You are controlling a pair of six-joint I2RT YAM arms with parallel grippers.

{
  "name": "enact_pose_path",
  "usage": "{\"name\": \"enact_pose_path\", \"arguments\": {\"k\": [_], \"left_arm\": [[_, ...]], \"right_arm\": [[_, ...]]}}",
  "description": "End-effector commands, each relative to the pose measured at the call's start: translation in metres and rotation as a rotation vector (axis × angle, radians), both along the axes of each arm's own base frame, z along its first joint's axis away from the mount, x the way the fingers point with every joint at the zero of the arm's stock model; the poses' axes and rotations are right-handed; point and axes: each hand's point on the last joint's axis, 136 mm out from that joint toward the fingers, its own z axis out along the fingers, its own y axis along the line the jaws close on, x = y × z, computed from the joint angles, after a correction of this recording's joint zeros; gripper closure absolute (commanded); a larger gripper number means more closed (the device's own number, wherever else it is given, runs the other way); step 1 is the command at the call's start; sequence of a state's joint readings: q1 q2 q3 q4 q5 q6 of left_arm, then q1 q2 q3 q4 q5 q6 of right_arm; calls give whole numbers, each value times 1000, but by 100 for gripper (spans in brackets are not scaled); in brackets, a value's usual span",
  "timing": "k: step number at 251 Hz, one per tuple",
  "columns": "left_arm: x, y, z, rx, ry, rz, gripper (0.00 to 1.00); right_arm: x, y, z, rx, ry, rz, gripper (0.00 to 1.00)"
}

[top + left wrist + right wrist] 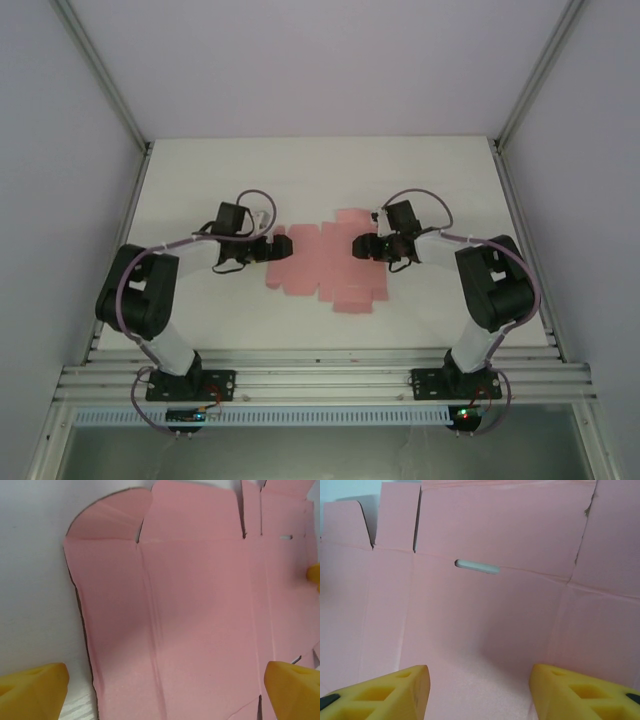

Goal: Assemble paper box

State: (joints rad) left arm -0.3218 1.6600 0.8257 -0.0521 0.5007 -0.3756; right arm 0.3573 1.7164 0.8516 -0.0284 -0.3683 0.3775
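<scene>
The paper box (pixel 320 265) is a flat pink die-cut sheet with flaps, lying mid-table between the two arms. My left gripper (pixel 272 247) hovers at the sheet's left edge and is open. In the left wrist view its yellow fingers (pixel 40 687) straddle the paper box (pixel 200 605), one over the white table and one over the sheet. My right gripper (pixel 358 246) is over the sheet's right part. In the right wrist view my right gripper (pixel 479 680) has its jaws apart above a creased panel of the paper box (pixel 485 625), just below a small slot (pixel 477 566). Nothing sits between either pair of jaws.
The white table (pixel 200 180) extends behind and to both sides of the sheet. Grey enclosure walls and metal posts (pixel 130 120) border it. A ribbed aluminium rail (pixel 320 380) with the arm bases runs along the near edge.
</scene>
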Motion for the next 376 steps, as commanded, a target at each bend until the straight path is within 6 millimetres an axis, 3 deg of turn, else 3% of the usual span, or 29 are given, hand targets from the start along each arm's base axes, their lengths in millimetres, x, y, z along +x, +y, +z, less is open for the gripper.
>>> {"name": "enact_pose_path", "arguments": {"k": [1,36,61,101,151,189,243,272,292,338,353,376], "left_arm": [[-5,-7,-6,16,56,-55,0],[-8,-19,-7,-25,88,-99,6],[-10,-36,4,-147,83,-143,22],[-5,-46,28,-256,9,-160,45],[-2,-53,67,-409,-133,-183,45],[13,-35,22,-169,-19,-73,51],[21,-30,-11,-7,25,-20,57],[22,-25,-23,62,49,-2,58],[23,-21,-29,117,51,6,64],[23,-28,-14,76,14,-22,100],[24,-31,-2,52,-22,-26,100],[26,-30,23,34,-90,-29,100]], "right_arm": [[-34,-19,-43,-79,156,-16,41],[-34,-18,-43,-74,154,-9,41],[-36,-18,-44,-74,160,-10,41],[-36,-18,-44,-64,159,-11,41],[-33,-17,-42,0,137,-12,40],[-31,-17,-43,37,134,-17,40],[-33,-16,-43,50,137,-6,41],[-32,-16,-43,52,133,-6,40],[-32,-18,-42,48,131,-10,40],[-30,-21,-39,49,120,-16,40],[-26,-20,-32,60,109,-18,38],[-13,-18,-3,94,44,-12,32]]}}
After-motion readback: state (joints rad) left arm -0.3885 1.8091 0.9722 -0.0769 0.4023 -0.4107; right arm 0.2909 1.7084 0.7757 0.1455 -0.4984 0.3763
